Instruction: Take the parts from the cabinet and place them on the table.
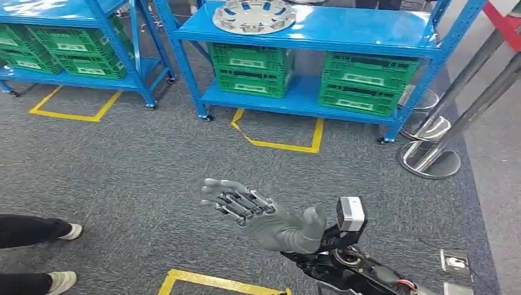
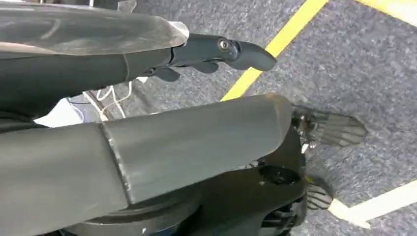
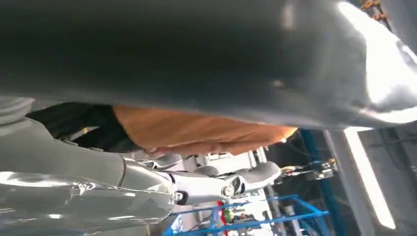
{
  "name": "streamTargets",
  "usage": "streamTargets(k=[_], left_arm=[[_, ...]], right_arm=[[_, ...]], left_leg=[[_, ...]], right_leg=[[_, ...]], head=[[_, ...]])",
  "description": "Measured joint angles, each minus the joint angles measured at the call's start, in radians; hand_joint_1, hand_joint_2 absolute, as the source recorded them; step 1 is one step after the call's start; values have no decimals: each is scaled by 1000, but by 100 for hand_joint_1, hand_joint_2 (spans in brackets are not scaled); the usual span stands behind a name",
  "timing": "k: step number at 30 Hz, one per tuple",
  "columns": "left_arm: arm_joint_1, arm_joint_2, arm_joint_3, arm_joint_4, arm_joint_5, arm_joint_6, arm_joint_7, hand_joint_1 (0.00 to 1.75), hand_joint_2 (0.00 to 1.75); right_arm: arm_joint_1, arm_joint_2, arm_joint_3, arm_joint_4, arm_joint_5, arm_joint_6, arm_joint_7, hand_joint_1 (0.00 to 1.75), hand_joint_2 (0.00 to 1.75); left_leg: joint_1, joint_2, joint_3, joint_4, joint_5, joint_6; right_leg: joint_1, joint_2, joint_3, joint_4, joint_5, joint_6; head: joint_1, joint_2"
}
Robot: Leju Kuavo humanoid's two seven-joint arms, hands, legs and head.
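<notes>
Right robot hand [image 1: 264, 216] is reaching out over the grey carpet [image 1: 153, 166] in my head view, palm tilted, fingers spread apart and holding nothing. I am seeing the left robot hand [image 2: 211, 54] in its wrist view, hanging over the carpet beside a yellow floor line [image 2: 275, 46]; its dark fingers are stretching out with nothing in them. Ahead of me the round silver part [image 1: 254, 16] is lying flat on the top shelf of the blue cabinet [image 1: 344, 31], near that shelf's left end, well apart from both hands. Green crates [image 1: 249, 69] are sitting on the lower shelf. A person's shoes [image 1: 69, 232] are showing at the left edge of the head view.
</notes>
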Motion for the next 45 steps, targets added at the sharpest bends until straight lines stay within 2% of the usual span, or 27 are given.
streamTargets(k=[1, 2, 3, 4, 5, 7, 8, 9, 12, 13, 14, 15, 17, 18, 19, 20, 21, 22, 23, 26, 36, 37, 39, 41, 42, 44, 45], left_arm=[[1, -1, 0, 0, 0, 0, 0, 0, 0], [1, 4, 0, 1, 0, 0, 0, 0, 0], [-2, 15, 0, 5, 0, 0, -1, 0, 0], [-2, 10, 0, 4, 0, 0, -1, 0, 0], [-2, 5, 0, 3, 0, 0, -2, 0, 0], [-2, 3, 0, 3, 0, 0, -2, 0, 0], [-4, 2, 0, 3, 0, 0, -2, 0, 0], [-5, 2, 0, 3, 0, 0, -2, 0, 0], [-4, 2, 0, 3, -4, 0, -3, 0, 0], [-1, 2, 0, 3, -4, 0, -3, 0, 0], [2, 1, 0, 3, -5, 0, -3, 0, 0], [3, 1, 0, 3, -6, 0, -3, 0, 0], [3, 3, 0, 3, -7, 0, -4, 0, 0], [2, 8, 0, 3, -7, 0, -4, 0, 0], [2, 8, 0, 3, -7, 0, -4, 0, 0], [0, 7, 0, 3, -7, 1, -4, 0, 0], [0, 3, 0, 3, -6, 1, -4, 0, 0], [1, 3, 0, 3, -6, 1, -4, 0, 0], [2, 3, 0, 3, -6, 1, -4, 0, 0], [1, 3, 0, 3, -6, 1, -5, 0, 0], [0, 2, 0, 3, -3, 0, -5, 0, 0], [0, 4, 0, 3, -2, 0, -5, 0, 0], [0, 3, 0, 3, 0, 0, -5, 0, 0], [1, 1, 0, 3, 0, -2, -5, 0, 0], [1, 1, 0, 3, 0, -3, -6, 0, 0], [3, 1, 0, 3, 0, -3, -6, 0, 0], [5, 1, 0, 3, 0, -3, -6, 0, 0]], right_arm=[[0, 0, 0, 1, 0, 0, 0, 0, 0], [1, 0, 0, 3, 0, 0, 0, 0, 0], [0, 1, 2, 3, 0, 0, 0, 0, 0], [2, 0, 0, 1, 0, 0, -1, 0, 0], [3, 0, -1, 2, 0, -1, -2, 0, 0], [2, 0, 1, 2, 0, 0, -1, 0, 0], [3, 0, 0, 1, 0, 0, -1, 0, 0], [0, 0, 0, 1, 0, 0, -2, 0, 0], [-2, 0, 0, 1, 0, 0, -1, 0, 0], [1, 0, 0, 1, 0, 0, -1, 0, 0], [1, 0, 0, 1, 0, 0, -1, 0, 0], [1, 0, 0, 1, 0, 0, -1, 0, 0], [1, 0, 0, 0, 0, -1, -1, 0, 0], [2, 0, 0, 0, 1, -2, -1, 0, 0], [2, 0, 0, 0, 4, -3, 0, 0, 0], [3, 0, -1, 0, 5, -4, 0, 0, 0], [5, 0, -1, 0, 6, -4, 2, 0, 0], [5, 0, -2, 0, 8, -4, 2, 0, 0], [5, 0, -3, 0, 8, -6, 2, 0, 0], [6, 0, -6, 0, 9, -9, 2, 0, 0], [7, 0, -6, -1, 9, -13, 2, 0, 0], [8, 0, -6, -3, 9, -13, 2, 0, 0], [13, 0, -6, -7, 10, -13, 2, 0, 0], [10, 0, -7, -10, 11, -13, 4, 0, 0], [8, 0, -7, -12, 11, -13, 5, 0, 0], [14, 0, -8, -13, 11, -14, 5, 0, 0], [15, 0, -8, -14, 11, -13, 6, 0, 0]], left_leg=[[14, -1, -6, 31, -18, -16], [16, -2, -15, 63, -36, -34], [14, -7, -27, 83, -47, -45], [12, -7, -37, 107, -51, -52], [13, -7, -39, 106, -50, -54], [19, -6, -42, 109, -52, -61], [21, -16, -48, 127, -69, -59], [18, -30, -79, 185, -98, -50], [-9, -47, -250, 468, -190, -30], [-16, -50, -283, 508, -184, -21], [-24, -52, -289, 492, -153, -7], [-33, -55, -273, 433, -106, 9], [-54, -65, -207, 256, -5, 45], [-62, -78, -187, 212, -8, 60], [-62, -76, -180, 188, -10, 57], [-62, -72, -179, 183, -13, 46], [-55, -72, -174, 175, -16, 0], [-56, -74, -171, 174, -13, -5], [-58, -73, -168, 174, -17, 7], [-58, -73, -163, 174, -21, 14], [-62, -73, -162, 177, -22, 25], [-69, -73, -161, 172, -29, 47], [-57, -73, -133, 134, -37, 68], [-51, -66, -106, 118, -34, 78], [-49, -64, -102, 118, -34, 78], [-47, -58, -100, 119, -35, 72], [-43, -55, -96, 120, -38, 65]], right_leg=[[-13, -6, 49, -97, 50, 18], [-7, -1, 64, -126, 15, 36], [-3, 8, 54, -102, 7, 23], [-3, 14, 55, -87, -4, -17], [-1, 15, 47, -80, -6, -28], [5, 24, 42, -69, -8, -43], [8, 27, 46, -72, -11, -54], [10, 27, 48, -72, -11, -58], [22, 30, 49, -74, -19, -72], [27, 33, 52, -74, -22, -76], [33, 38, 57, -74, -25, -81], [38, 43, 63, -75, -28, -84], [43, 52, 73, -75, -33, -87], [48, 55, 73, -77, -35, -85], [48, 61, 70, -77, -37, -82], [47, 61, 69, -77, -38, -82], [52, 59, 70, -74, -43, -103], [51, 57, 74, -77, -44, -108], [51, 57, 79, -83, -43, -106], [51, 55, 90, -94, -43, -104], [48, 56, 96, -107, -37, -87], [43, 57, 102, -119, -28, -64], [51, 56, 106, -89, 2, -53], [51, 27, 97, -58, -47, -53], [49, 24, 67, 1, -85, -54], [39, 21, -13, 146, -158, -40], [34, 19, -37, 180, -160, -41]], head=[[3, 0], [6, 0], [22, 0], [21, 0], [-2, 0], [-11, 0], [-19, 0], [-25, 0], [-35, 0], [-34, 0], [-35, 0], [-35, 0], [-35, 0], [-32, 0], [-34, 0], [-34, 0], [-30, 0], [-25, 0], [-24, 0], [-16, 0], [-6, 0], [-11, 0], [-9, 0], [-7, 0], [-1, 0], [5, 0], [4, 0]])
